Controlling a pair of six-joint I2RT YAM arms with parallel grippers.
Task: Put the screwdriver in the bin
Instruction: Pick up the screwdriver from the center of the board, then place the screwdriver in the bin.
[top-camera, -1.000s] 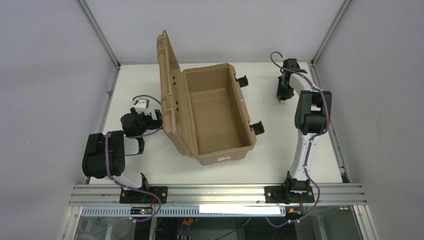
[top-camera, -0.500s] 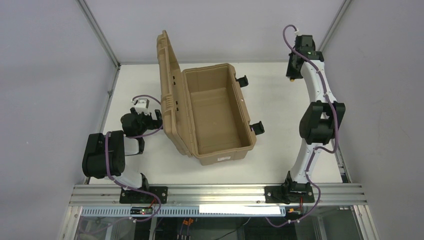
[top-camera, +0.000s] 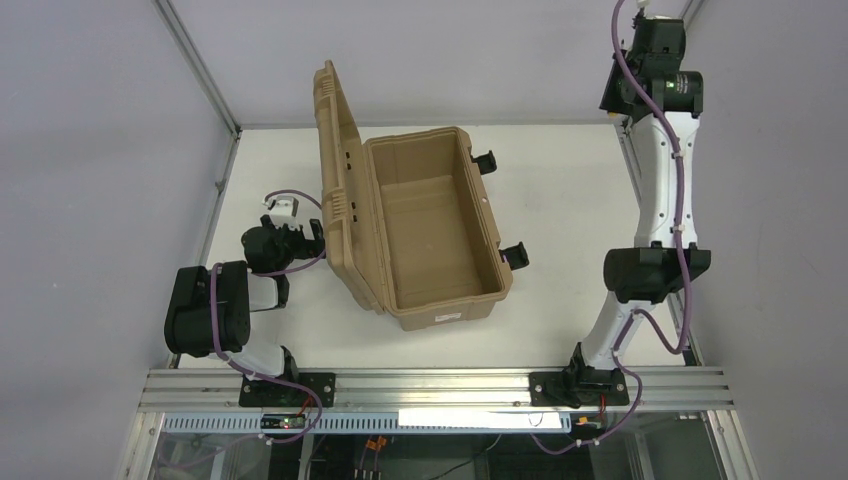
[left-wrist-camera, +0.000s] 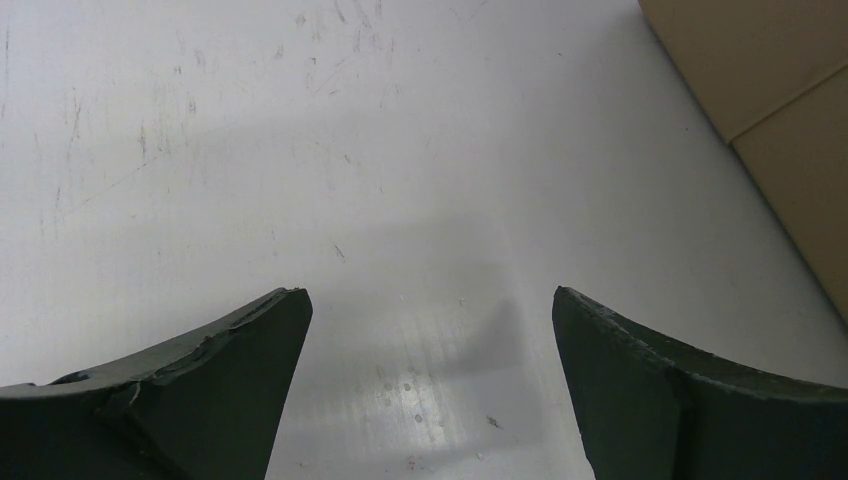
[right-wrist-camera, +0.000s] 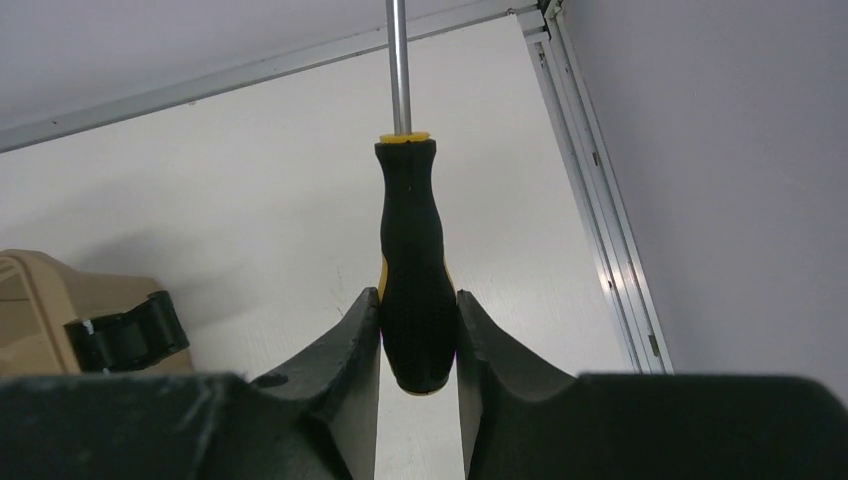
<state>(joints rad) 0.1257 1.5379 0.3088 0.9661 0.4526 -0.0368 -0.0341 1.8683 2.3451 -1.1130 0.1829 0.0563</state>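
Slim black-handled, yellow-collared screwdriver (right-wrist-camera: 412, 260) clamped in right jaws, high over far-right corner, well apart from open tan plastic bin (top-camera: 447, 312); shaft tip cut off. Left jaws spread above white surface (left-wrist-camera: 300, 150).

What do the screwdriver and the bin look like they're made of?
The screwdriver has a black, matte, rubbery-looking plastic handle with a yellow collar; its shaft is smooth silvery metal, by its sheen. The bin is probably moulded tan plastic, matte, judging by its ribbed lid and uniform colour.
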